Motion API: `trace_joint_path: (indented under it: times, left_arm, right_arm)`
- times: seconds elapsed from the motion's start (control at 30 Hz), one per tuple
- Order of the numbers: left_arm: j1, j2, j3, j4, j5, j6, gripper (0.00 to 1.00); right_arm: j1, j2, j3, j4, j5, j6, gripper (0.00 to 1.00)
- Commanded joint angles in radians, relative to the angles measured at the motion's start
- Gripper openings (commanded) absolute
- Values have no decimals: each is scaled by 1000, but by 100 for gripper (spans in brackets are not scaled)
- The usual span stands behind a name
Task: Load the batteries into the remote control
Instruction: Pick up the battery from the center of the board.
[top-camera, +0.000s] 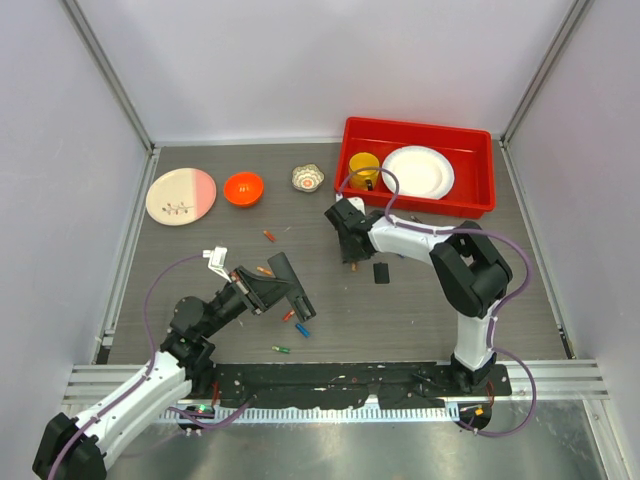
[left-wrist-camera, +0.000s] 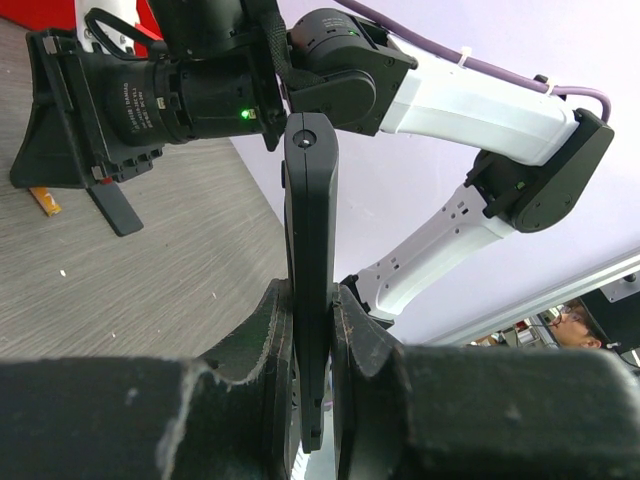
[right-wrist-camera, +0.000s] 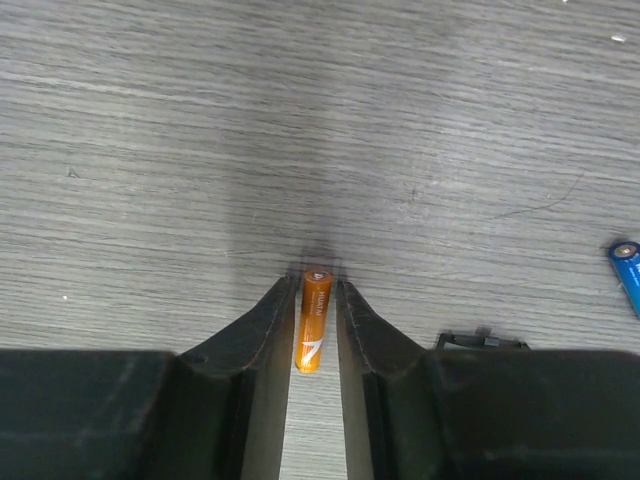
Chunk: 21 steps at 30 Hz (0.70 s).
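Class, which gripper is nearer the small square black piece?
Right. The right gripper, closing on an orange battery, is beside the black piece; the left gripper, holding the remote control, is farther away.

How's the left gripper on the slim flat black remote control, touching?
Touching. Left wrist view: left gripper jaws clamp the remote control on both sides, no gap.

Grey wood-grain table (top-camera: 430, 310). Far right: red bin (top-camera: 415, 125) w/ yellow cup (top-camera: 364, 166) beside white plate (top-camera: 418, 171). Far left: pink-and-cream plate (top-camera: 181, 195) (small bits on it, too tiny to tell), then orange bowl (top-camera: 243, 187), small patterned cup (top-camera: 308, 178). Mid-table: small black sq. piece (top-camera: 381, 272).
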Motion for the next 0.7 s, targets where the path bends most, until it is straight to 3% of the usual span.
trace_joint_path:
  times: [0.0, 0.2, 0.3, 0.4, 0.67]
  left_arm:
    - [3, 0, -44, 37, -6, -4, 0]
    - [1, 6, -44, 39, -7, -6, 0]
    - [3, 20, -41, 43, -13, -15, 0]
    - [1, 57, -23, 60, -15, -20, 0]
    - [-8, 280, 58, 207, -36, -40, 0]
  right_arm:
    - [1, 46, 5, -5, -25, -18, 26]
    - [1, 20, -24, 14, -23, -7, 1]
    - [5, -61, -99, 84, -23, 7, 1]
    - [56, -254, -179, 161, 27, -5, 1]
    - [370, -676, -283, 175, 331, 45, 1]
